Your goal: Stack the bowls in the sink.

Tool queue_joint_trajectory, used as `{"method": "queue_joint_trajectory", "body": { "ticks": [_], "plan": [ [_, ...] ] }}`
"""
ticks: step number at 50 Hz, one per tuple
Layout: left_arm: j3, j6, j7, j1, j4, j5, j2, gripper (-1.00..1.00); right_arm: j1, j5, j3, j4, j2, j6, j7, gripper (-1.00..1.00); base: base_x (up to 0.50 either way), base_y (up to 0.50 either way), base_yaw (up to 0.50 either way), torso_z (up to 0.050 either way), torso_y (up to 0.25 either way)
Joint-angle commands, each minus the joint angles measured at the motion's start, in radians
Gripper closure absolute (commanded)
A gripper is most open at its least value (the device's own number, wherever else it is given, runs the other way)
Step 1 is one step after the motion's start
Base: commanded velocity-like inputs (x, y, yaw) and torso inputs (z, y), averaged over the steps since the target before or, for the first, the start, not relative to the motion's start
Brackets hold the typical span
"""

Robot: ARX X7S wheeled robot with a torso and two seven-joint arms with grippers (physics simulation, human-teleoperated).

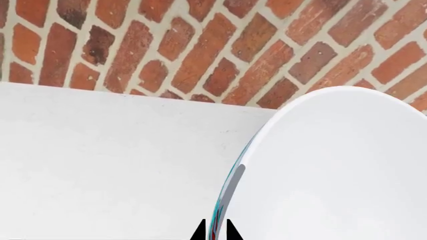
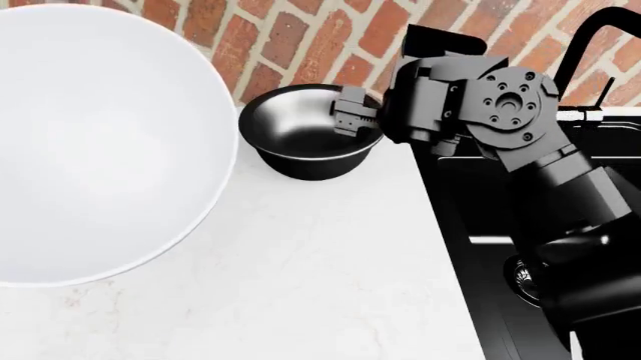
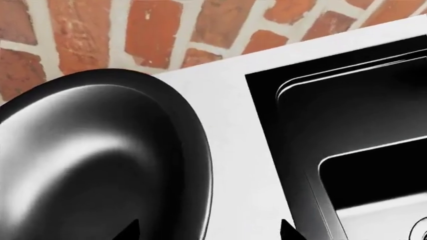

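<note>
The white countertop point(image 2: 331, 270) is running from the red brick wall point(image 2: 300, 37) toward the camera, and the matte-black sink point(image 2: 470, 195) is sitting recessed at its right side, with the black faucet point(image 2: 591, 34) arching above the basin's far edge. A round metal drain point(image 2: 521, 274) is partly showing behind the right arm point(image 2: 581, 210).

The white bowl point(image 2: 90, 142) is filling the upper left of the head view, held up close to the camera, so only its plain white interior is showing there. In the left wrist view its rim point(image 1: 230, 185) is displaying a thin teal-and-pink edge. The left gripper point(image 1: 215, 231) is pinching that rim, one dark fingertip on each side of the wall and pressed against it.

The black bowl point(image 2: 311, 131) is resting upright on the countertop just left of the sink's edge, near the wall, its shiny interior reflecting light. It is standing apart from the white bowl, and neither bowl is lying in the basin.

The right gripper point(image 2: 353, 111) is reaching across from over the sink to the black bowl's right-hand rim. In the right wrist view its fingertips point(image 3: 127, 231) are standing spread, one over the bowl's interior and the other outside over the countertop, straddling the rim without gripping it.
</note>
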Motion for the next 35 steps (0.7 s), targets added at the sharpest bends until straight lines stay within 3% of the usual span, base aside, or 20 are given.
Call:
{"method": "queue_joint_trajectory", "body": {
  "ticks": [1, 35],
  "plan": [
    [-0.002, 0.007, 0.004, -0.010, 0.001, 0.004, -0.006, 1.00, -0.014, 0.003, -0.003, 0.031, -0.015, -0.006, -0.039, -1.00, 0.00, 0.00, 0.00, 0.000, 0.000],
    [-0.001, 0.002, 0.019, -0.001, 0.006, 0.013, -0.028, 1.00, -0.064, -0.054, -0.051, 0.104, -0.051, -0.048, -0.185, -1.00, 0.00, 0.00, 0.00, 0.000, 0.000]
  ]
}}
